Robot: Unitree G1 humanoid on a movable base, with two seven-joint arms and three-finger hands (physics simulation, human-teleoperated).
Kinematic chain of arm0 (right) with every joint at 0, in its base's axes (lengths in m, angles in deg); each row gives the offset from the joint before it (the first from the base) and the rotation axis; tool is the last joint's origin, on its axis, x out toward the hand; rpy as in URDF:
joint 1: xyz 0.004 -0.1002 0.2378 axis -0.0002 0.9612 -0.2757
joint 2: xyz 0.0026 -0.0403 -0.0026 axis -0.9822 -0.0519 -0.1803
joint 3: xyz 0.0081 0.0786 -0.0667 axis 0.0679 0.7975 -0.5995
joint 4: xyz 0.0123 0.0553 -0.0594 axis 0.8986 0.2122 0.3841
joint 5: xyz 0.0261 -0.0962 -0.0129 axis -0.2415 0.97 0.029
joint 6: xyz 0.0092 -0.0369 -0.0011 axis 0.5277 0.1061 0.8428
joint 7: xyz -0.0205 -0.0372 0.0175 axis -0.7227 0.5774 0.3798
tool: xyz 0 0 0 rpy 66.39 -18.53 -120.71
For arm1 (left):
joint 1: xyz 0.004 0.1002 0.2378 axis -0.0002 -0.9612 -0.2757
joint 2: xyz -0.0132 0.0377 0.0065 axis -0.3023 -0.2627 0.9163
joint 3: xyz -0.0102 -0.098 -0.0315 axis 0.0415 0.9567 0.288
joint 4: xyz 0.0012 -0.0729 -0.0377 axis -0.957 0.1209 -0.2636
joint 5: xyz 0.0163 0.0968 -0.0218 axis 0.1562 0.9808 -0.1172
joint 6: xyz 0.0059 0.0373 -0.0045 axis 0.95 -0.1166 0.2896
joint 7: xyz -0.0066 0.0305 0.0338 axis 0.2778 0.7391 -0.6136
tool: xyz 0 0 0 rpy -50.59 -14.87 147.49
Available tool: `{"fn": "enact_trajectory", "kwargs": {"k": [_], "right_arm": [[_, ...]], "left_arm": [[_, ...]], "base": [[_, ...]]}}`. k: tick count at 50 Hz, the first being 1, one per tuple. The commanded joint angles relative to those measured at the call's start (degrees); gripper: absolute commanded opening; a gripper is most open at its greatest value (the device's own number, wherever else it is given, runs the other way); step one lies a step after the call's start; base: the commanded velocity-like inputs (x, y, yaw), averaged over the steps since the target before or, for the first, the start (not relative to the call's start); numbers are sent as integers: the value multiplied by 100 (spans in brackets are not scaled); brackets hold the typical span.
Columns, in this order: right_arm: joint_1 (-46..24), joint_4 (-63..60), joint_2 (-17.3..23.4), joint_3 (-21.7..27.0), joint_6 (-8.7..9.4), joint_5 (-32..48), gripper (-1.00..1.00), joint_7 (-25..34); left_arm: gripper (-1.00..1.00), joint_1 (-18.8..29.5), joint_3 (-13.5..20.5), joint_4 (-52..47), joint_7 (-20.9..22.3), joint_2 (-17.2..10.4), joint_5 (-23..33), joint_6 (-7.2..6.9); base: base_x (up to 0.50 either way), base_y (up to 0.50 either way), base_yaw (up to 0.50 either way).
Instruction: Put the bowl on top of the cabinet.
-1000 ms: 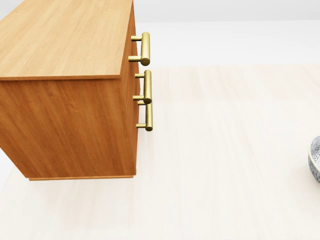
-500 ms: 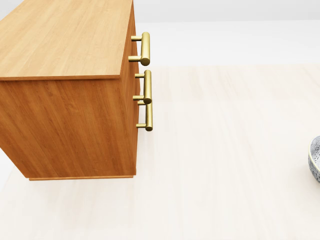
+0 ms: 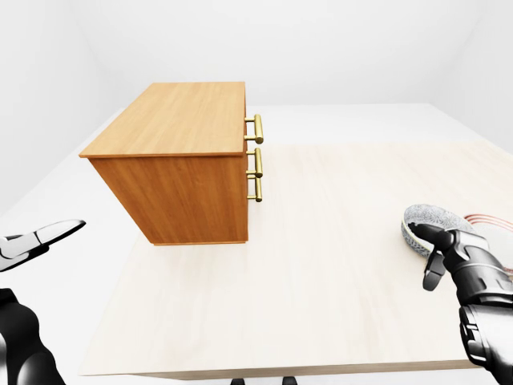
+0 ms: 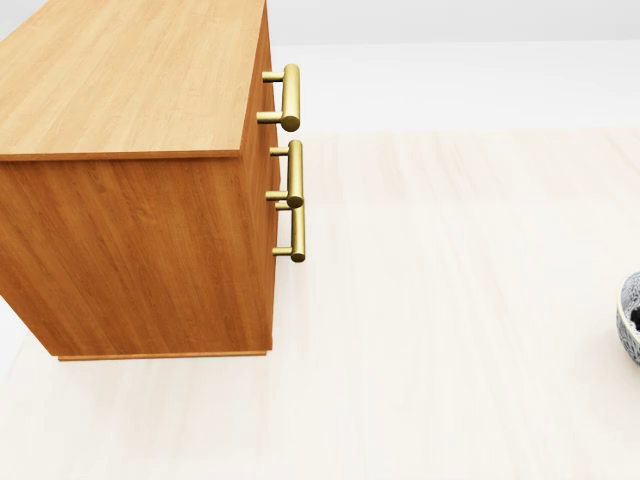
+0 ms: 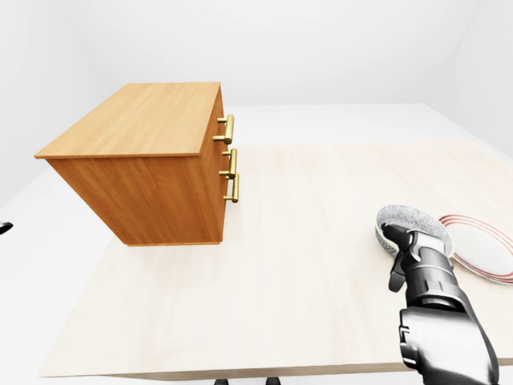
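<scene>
The grey speckled bowl (image 3: 425,220) stands on the pale table at the right of the left-eye view; the head view shows only a sliver of it (image 4: 631,318) at its right edge. My right hand (image 3: 432,253) is at the bowl's near rim, upper fingers lying over the rim and thumb hanging outside it, not closed round it. The wooden cabinet (image 3: 186,120) stands at the left, its flat top bare, brass handles (image 3: 256,156) facing right. My left hand (image 3: 50,235) hovers off the table's left edge, fingers stretched out and holding nothing.
A white plate with red rings (image 5: 483,245) lies just right of the bowl. The table's near edge (image 3: 280,370) runs along the bottom of the eye views. White floor and walls surround the table.
In the head view a dark bit of my right hand now shows over the bowl's rim at the right edge. The camera and cabinet have not moved.
</scene>
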Motion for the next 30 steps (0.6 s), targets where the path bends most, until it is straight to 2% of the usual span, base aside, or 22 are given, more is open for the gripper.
{"fn": "enact_trajectory", "kwargs": {"k": [1,23,24,25,26,27,30], "right_arm": [[19,316,-160,-140,3,-91,100,-238],[161,502,-291,-231,-25,-182,100,-367],[167,502,-286,-223,-29,-195,11,-375],[167,502,-285,-224,-29,-196,11,-376],[175,500,-284,-218,-40,-210,-93,-374],[184,503,-284,-217,-49,-216,-100,-381],[204,510,-286,-215,-60,-235,-100,-387]], "left_arm": [[100,-6,-6,-26,3,13,7,0],[100,-3,7,22,17,4,6,0],[100,-5,13,28,18,4,1,0],[100,-5,13,29,18,4,1,0],[100,-8,12,20,17,3,-1,0],[100,-8,11,19,17,2,0,0],[100,-8,7,36,22,3,8,0]], "base": [[0,0,0],[0,0,0],[0,0,0],[0,0,0],[0,0,0],[0,0,0],[0,0,0]]}}
